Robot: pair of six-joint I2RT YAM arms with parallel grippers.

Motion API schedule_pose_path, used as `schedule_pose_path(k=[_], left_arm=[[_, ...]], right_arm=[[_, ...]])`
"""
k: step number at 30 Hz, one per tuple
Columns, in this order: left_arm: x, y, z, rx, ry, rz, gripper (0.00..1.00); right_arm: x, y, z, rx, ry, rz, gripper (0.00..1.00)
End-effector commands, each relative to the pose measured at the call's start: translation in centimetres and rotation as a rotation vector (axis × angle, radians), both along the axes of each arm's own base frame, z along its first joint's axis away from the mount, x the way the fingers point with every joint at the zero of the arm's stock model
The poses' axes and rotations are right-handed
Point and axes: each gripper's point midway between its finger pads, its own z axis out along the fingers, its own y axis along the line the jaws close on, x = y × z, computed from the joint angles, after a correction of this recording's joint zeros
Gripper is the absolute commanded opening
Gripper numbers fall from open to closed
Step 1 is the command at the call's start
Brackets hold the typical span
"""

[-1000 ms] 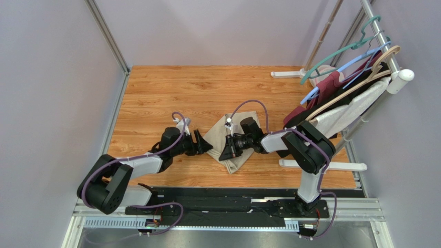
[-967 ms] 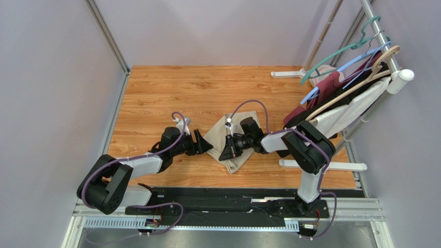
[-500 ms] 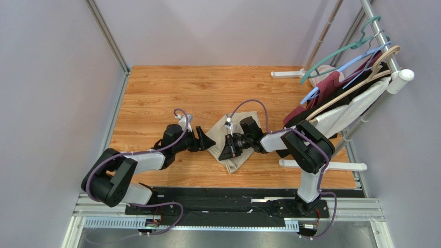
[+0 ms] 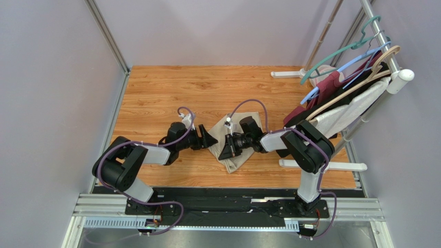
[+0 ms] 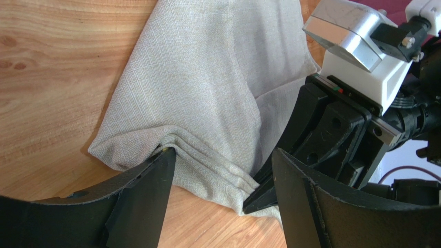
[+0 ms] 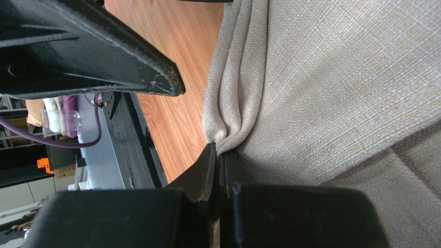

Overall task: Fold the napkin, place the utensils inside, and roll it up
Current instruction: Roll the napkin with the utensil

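right wrist shows your right fingers pinching the napkin; close your spread left fingers fully over its bunched corner.

Wood-grain tabletop, grey walls, clothes rack with hung garments

The overhead camera sits above and behind both arm bases, looking down from well back over the whole wood-grain tabletop, where the left gripper and right gripper are both at the soft beige woven napkin. The left wrist camera looks out between its own black fingers, close on the napkin's folded edge just ahead of them, facing the right gripper. The right wrist camera, closer yet, looks along its fingertips at that same fold.
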Motion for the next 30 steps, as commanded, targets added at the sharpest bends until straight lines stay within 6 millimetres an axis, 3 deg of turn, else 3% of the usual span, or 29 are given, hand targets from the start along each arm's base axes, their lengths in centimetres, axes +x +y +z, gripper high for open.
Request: schedule_pose_path(k=[1,3,9,12,13,16,19,20,25,26,30], left_arm=[[0.6,-0.1,-0.9,0.028,0.035,0.032,0.78],[0.3,0.3,-1.8,0.054,0.066,0.042,0.78],[-0.3,1.3,-3.3,0.122,0.119,0.060,0.78],[-0.4,1.4,-3.7,0.146,0.128,0.055,0.78],[-0.4,1.4,-3.8,0.149,0.130,0.052,0.78],[-0.4,1.2,-4.0,0.151,0.145,0.037,0.78],[-0.3,1.1,-4.4,0.157,0.163,0.034,0.78],[-0.3,1.0,-4.5,0.157,0.169,0.032,0.78],[-0.3,1.0,-4.7,0.165,0.190,0.032,0.78],[-0.3,1.0,-4.8,0.170,0.196,0.032,0.78],[-0.4,1.0,-5.1,0.187,0.212,0.019,0.78]], right_arm=[[0.8,-1.1,-2.0,-0.087,-0.016,-0.040,0.00],[1.0,-1.1,-1.4,-0.090,-0.032,-0.051,0.01],[2.1,-1.6,1.3,-0.112,-0.093,-0.101,0.38],[2.7,-2.0,3.1,-0.123,-0.149,-0.137,0.44],[2.9,-2.0,4.4,-0.110,-0.181,-0.145,0.45],[3.4,-2.7,5.2,-0.165,-0.262,-0.167,0.47],[2.7,-3.8,5.8,-0.256,-0.349,-0.190,0.48],[2.2,-3.6,6.9,-0.253,-0.389,-0.189,0.48],[1.2,-5.4,7.2,-0.434,-0.581,-0.269,0.49],[0.1,-4.7,7.3,-0.450,-0.622,-0.242,0.50],[-0.6,-4.7,6.6,-0.581,-0.728,-0.237,0.50]])
